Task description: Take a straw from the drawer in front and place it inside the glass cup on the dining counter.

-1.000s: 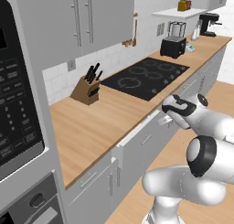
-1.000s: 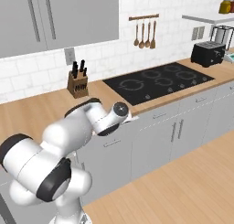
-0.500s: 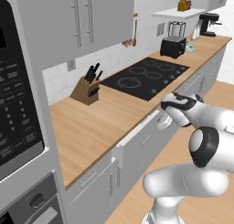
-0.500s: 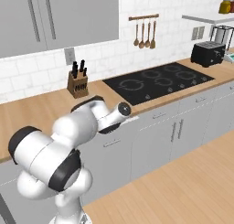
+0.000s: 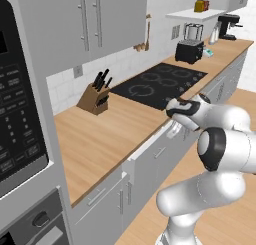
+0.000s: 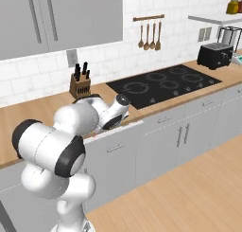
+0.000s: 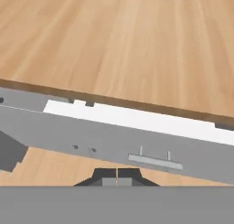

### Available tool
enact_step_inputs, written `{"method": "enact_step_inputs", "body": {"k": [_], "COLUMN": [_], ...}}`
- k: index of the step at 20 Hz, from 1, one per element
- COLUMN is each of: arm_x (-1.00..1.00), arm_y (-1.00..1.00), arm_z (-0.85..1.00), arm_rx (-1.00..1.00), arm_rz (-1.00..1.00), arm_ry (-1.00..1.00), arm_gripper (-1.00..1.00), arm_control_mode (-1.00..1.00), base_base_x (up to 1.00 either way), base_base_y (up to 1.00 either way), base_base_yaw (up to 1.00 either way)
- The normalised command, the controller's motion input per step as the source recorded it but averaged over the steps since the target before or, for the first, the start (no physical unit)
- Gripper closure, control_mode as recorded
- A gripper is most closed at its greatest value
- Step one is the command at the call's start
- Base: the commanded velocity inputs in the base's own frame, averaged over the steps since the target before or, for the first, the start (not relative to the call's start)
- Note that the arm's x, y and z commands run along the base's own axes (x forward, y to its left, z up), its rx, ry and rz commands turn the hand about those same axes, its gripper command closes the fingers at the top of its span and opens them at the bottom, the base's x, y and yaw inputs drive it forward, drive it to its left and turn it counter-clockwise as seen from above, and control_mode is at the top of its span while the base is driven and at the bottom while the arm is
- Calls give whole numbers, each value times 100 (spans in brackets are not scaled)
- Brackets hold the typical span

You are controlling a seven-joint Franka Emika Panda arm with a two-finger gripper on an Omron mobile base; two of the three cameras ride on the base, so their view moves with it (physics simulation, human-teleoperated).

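Since 1 second ago the arm has moved slightly forward toward the counter; the drawer [image 7: 137, 141] stands partly open. Claw [image 7: 117, 176] closed, empty, just outside the handle [image 7: 155, 161]. Drawer shows a white strip inside; straw hidden. Likely open enough to reach in.

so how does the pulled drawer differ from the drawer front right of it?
The drawer juts out from the cabinet line, its white inside showing along the top; the neighbouring drawer front sits flush, nothing showing. The first lies beside the cooktop, the second under it. Both are grey with slim silver bar handles.
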Motion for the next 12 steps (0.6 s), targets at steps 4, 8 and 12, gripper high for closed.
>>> {"method": "enact_step_inputs", "body": {"k": [4, 8, 12], "arm_x": [9, 11, 0], "arm_y": [46, 33, 1], "arm_z": [0, 0, -1], "arm_rx": [-12, -10, -3], "arm_rz": [-25, -28, -24], "arm_ry": [2, 0, 10], "arm_gripper": [100, 100, 100], "arm_control_mode": [-100, -100, -100], "base_base_x": [0, 0, 0], "base_base_y": [0, 0, 0], "base_base_yaw": [0, 0, 0]}}
